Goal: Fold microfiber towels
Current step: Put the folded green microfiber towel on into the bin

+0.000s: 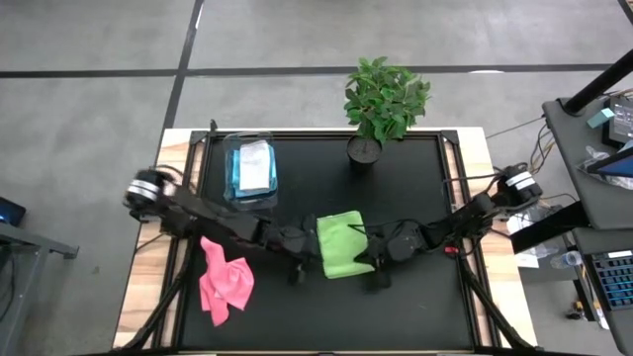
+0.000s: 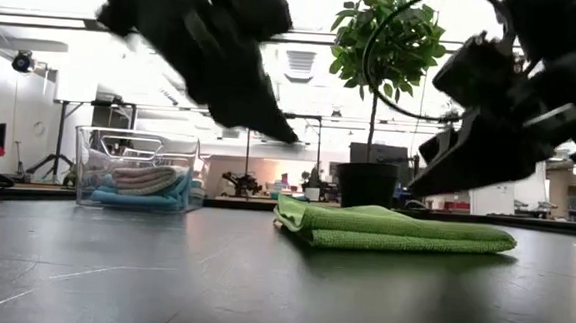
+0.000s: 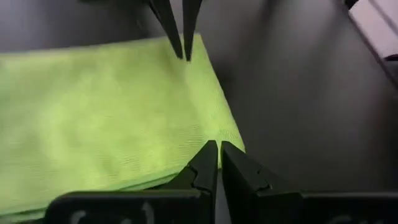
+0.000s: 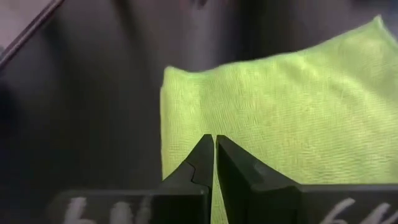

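One folded green towel (image 1: 341,244), one pink towel (image 1: 225,280); left gripper (image 3: 217,148), right gripper (image 4: 214,142) closed, empty

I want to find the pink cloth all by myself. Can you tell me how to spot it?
Start at the black table and find the folded lime green towel in its middle. Go toward the left arm's side, near the table's edge: the pink towel lies there, the only one crumpled, not folded flat.

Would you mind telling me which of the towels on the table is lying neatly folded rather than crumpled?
The lime green towel at the mat's centre, between both end effectors, lies flat and folded. The pink towel is crumpled near the left edge; the others sit inside the clear bin.
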### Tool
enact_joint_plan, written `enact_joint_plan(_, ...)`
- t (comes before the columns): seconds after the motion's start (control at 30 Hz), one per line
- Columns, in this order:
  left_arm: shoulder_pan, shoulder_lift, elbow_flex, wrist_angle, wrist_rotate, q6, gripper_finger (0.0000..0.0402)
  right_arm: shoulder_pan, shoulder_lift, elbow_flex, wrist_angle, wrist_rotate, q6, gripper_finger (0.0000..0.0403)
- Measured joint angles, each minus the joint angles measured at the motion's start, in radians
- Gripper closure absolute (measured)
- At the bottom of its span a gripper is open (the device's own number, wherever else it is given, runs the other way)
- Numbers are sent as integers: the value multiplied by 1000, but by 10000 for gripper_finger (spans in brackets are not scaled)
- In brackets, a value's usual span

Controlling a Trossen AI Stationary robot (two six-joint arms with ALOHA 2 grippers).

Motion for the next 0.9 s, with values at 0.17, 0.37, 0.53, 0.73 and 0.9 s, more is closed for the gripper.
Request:
enact_joint_plan(0.17,0,-213,0,-144,-122,46,395,0,-120,0,-113,25,5,390)
enact_joint_plan(0.37,0,-431,-7,-228,-254,55,395,0,-284,3,-287,62,35,390)
enact_joint_plan(0.53,0,-537,-9,-237,-281,104,395,0,-403,41,-513,113,85,390)
enact_joint_plan(0.73,0,-612,-10,-251,-316,166,395,-4,-486,99,-760,159,153,390)
enact_joint_plan(0.9,1,-641,-10,-254,-335,184,395,-5,-506,147,-878,181,176,390)
